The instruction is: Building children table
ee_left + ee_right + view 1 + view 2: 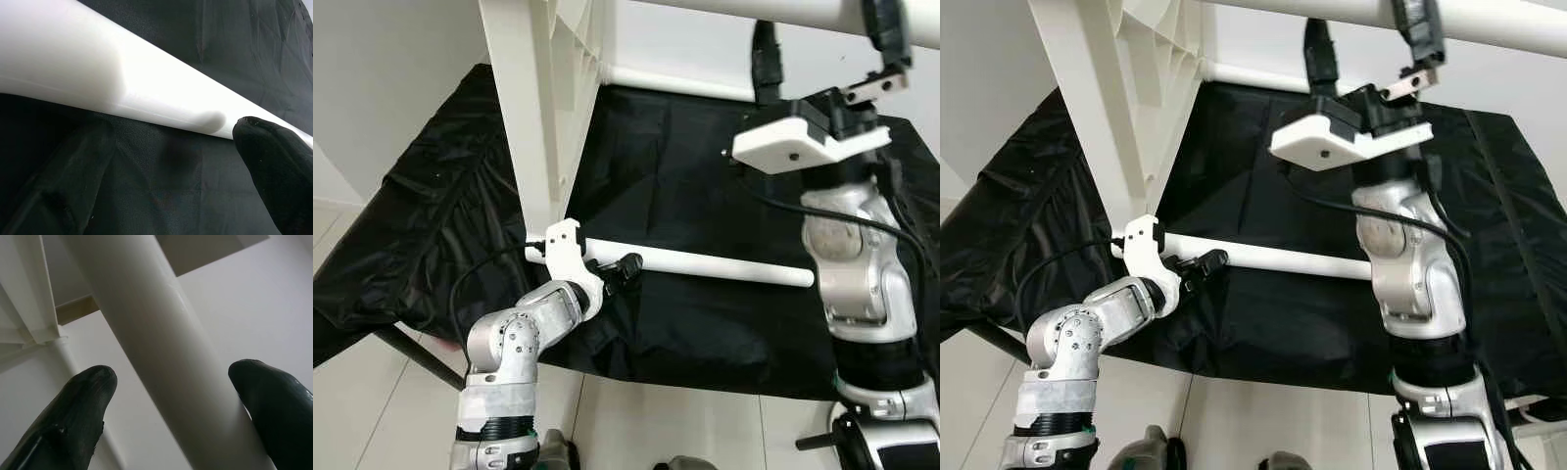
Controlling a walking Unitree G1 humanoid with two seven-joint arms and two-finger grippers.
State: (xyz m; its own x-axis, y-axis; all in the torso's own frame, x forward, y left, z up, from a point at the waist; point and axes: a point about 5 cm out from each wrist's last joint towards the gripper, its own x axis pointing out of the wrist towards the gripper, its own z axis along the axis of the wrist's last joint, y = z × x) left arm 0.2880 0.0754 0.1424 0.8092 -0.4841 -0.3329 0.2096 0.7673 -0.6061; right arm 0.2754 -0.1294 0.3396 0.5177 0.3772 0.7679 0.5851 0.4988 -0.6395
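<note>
The left gripper (625, 266) was open beside an attached white table leg (724, 266) lying on the black cloth (685, 147). The right gripper (832, 49) stood open around an upper leg (783, 12). Next, the upper leg probably needed more work.
</note>
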